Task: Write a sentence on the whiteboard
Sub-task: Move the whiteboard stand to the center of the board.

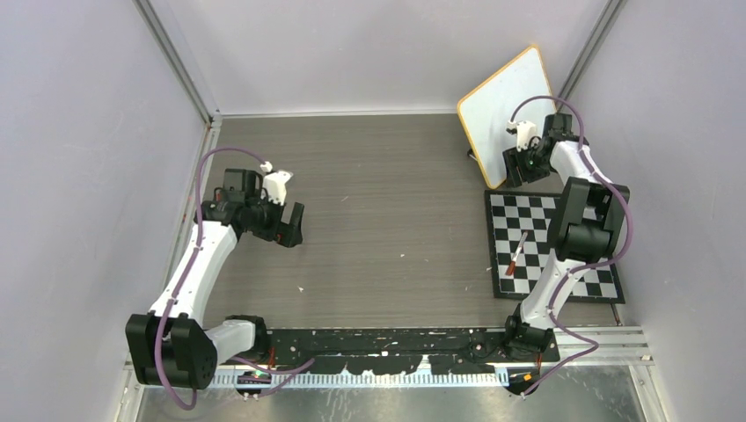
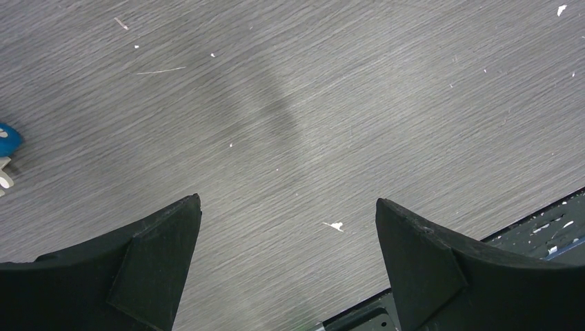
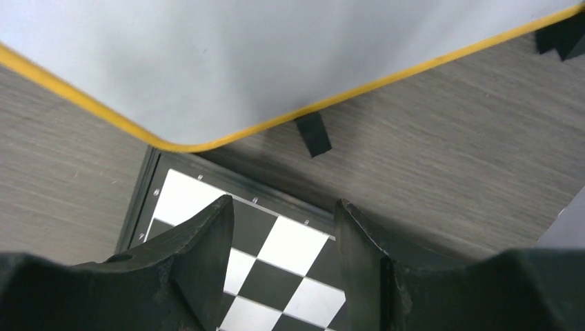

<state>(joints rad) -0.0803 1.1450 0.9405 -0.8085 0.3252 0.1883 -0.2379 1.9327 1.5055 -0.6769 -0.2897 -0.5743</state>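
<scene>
Right gripper: released, jaws parted by a moderate gap, nothing between them. In the top view the right gripper hangs at the far right of the table, over the far edge of the mat.

Board: just ahead of the right fingertips, apart from them. Its rounded lower corner and yellow rim lie beyond the jaw gap. One black foot rests on the table under that corner; a second foot shows at the upper right edge. In the top view the board stands tilted back in the far right corner. Its visible face is plain white.

Mat: checkered, flat on the table, directly under the right fingers, its far edge near the board's foot.

Marker: lies on the mat, nearer the arm bases than the right gripper and well apart from it. The right arm passes over the mat beside it.

Left gripper: released, jaws wide apart, empty, above bare table. In the top view the left gripper sits at the left side, well apart from the board. A blue object is cut off at the left edge of its wrist view. A black strip runs along the near table edge.
</scene>
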